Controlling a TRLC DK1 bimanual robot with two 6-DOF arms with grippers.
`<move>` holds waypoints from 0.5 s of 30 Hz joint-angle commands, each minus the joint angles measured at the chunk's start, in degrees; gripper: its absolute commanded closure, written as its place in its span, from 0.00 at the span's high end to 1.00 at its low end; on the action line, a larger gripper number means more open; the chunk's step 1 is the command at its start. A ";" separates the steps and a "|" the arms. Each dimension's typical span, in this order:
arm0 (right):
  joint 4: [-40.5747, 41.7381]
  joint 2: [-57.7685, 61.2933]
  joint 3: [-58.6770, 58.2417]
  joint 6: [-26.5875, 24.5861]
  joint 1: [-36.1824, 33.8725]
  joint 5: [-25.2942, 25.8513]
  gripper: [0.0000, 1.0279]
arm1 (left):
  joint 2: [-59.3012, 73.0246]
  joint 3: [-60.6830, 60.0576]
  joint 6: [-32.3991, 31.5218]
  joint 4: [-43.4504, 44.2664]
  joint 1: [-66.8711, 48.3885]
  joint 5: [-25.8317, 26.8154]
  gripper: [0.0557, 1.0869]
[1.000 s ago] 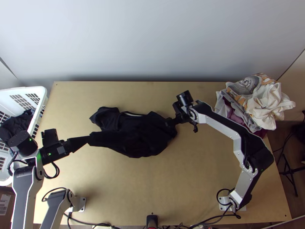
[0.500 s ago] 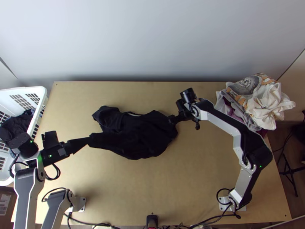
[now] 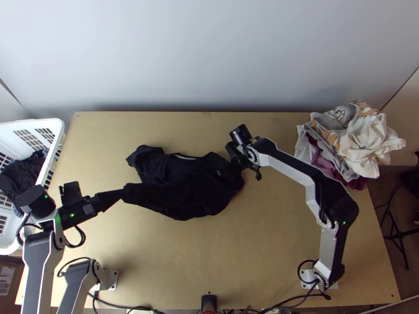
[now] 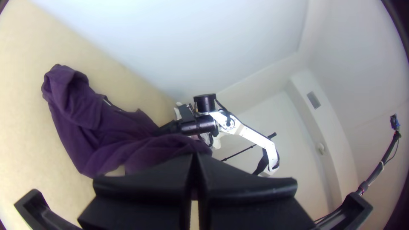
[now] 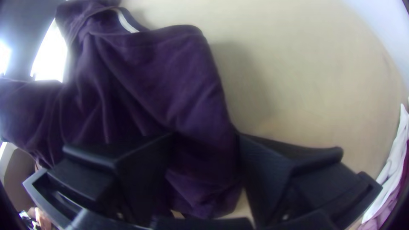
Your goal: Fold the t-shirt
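Since t-shirt (image 3: 183, 186) lies bunched left of centre in top view, guessing it's grab-and-straighten stage, no proper fold yet. Left gripper (image 4: 196, 157) has jaws pinching drawn-out end; right gripper (image 5: 206, 138) has jaws spread astride edge. Next: probably close right, pull taut. Soft-looking dark fabric, rounded creases, smooth wooden desk (image 3: 246, 251).

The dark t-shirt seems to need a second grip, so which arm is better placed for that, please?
Right, I'd judge: the right end effector stands open with the t-shirt's cloth between its fingers, while the left end effector is shut on another part.
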 commanded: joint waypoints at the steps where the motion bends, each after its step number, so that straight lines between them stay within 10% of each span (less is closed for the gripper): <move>1: -0.18 1.02 4.01 -1.07 0.78 -0.13 0.02 | -0.63 -0.31 0.12 0.26 0.13 -0.18 0.04; 15: -1.41 11.92 36.00 -0.10 -1.59 -0.04 0.03 | -1.60 -1.37 0.12 -0.09 1.01 -0.26 0.04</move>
